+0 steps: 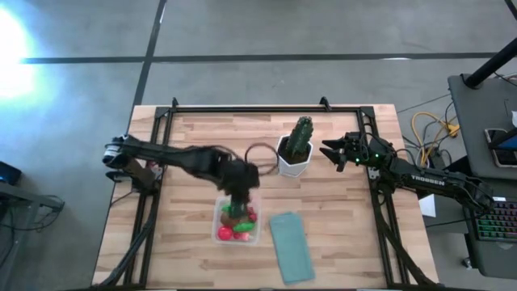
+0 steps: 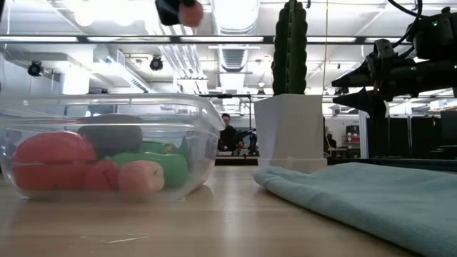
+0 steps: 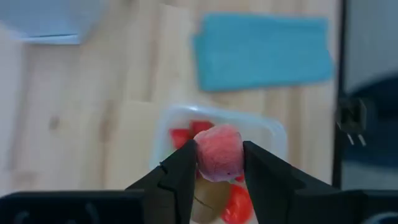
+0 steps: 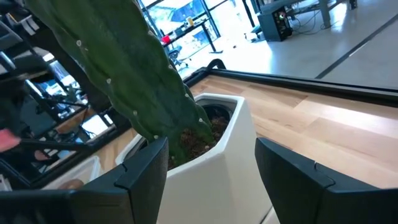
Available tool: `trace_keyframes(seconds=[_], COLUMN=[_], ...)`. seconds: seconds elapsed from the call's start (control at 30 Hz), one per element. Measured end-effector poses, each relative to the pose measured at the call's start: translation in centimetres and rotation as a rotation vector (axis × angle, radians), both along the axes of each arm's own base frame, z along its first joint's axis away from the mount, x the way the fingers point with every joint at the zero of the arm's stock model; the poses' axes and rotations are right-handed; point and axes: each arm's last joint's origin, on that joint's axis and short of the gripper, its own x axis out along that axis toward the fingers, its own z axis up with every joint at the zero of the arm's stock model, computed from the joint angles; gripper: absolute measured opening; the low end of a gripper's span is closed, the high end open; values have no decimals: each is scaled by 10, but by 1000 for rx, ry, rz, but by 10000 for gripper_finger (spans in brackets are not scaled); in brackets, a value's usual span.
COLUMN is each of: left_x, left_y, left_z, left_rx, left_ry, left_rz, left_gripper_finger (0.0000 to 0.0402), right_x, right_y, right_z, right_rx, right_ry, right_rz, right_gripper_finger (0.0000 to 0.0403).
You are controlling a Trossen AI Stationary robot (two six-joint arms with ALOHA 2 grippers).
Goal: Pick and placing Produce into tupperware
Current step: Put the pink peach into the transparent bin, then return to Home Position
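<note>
Item 1, my left gripper (image 3: 217, 163): clenched on one pink produce piece (image 3: 217, 153), rounded and matt, pinched between both dark fingers (image 3: 180, 174). It hangs above the tupperware (image 1: 219, 223), lower centre of the high view; in the low view the piece shows at the top edge, well clear of the container's rim.

Item 2, tupperware: clear plastic, square with rounded corners, glossy walls. Inside lie the other produce (image 2: 100, 165): a red round piece, a green elongated one, a dark piece behind them, a small pink one at the front wall.

Item 3, teal cloth (image 1: 290, 246): flat, rectangular, dull surface, lying just beside the tupperware toward the lower right of the high view, slightly askew.

Item 4, cactus (image 1: 300, 137): tall, green, ribbed, upright in a white angular pot (image 1: 292, 162), centre of the high view, beyond the tupperware and apart from it.

Item 5, my right gripper (image 1: 334, 151): fingers spread, holding nothing, just beside the pot on its right in the high view, pointing at it.

Item 6, table (image 1: 194, 137): pale wooden planks, dark metal frame round the edge
</note>
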Motion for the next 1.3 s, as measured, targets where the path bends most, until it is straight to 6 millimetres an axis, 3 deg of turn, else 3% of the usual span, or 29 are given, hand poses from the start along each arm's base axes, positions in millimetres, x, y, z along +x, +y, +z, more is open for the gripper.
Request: trace_keyframes(seconds=[0.13, 0.33, 0.47, 0.67, 0.93, 1.17, 1.3], left_x=[1, 5, 7, 8, -1, -29, -45], left_y=[-18, -25, -26, -24, -9, 2, -4], left_z=[-20, -60, -71, -67, -10, 50, 76], left_rx=[6, -41, -41, -2, 33, -85, -109], left_ry=[68, 218, 253, 234, 28, -232, -404], left_rz=[-92, -96, -89, -69, -87, 103, 28], left_gripper_finger=[126, 138, 139, 140, 140, 140, 140], right_x=[0, 0, 0, 0, 0, 0, 0], right_y=[0, 0, 0, 0, 0, 0, 0], right_z=[0, 0, 0, 0, 0, 0, -1], right_rx=[0, 0, 0, 0, 0, 1, 3], right_ry=[0, 1, 1, 0, 0, 2, 5], right_rz=[0, 0, 0, 0, 0, 0, 0], right_gripper_finger=[233, 233, 233, 233, 233, 233, 233])
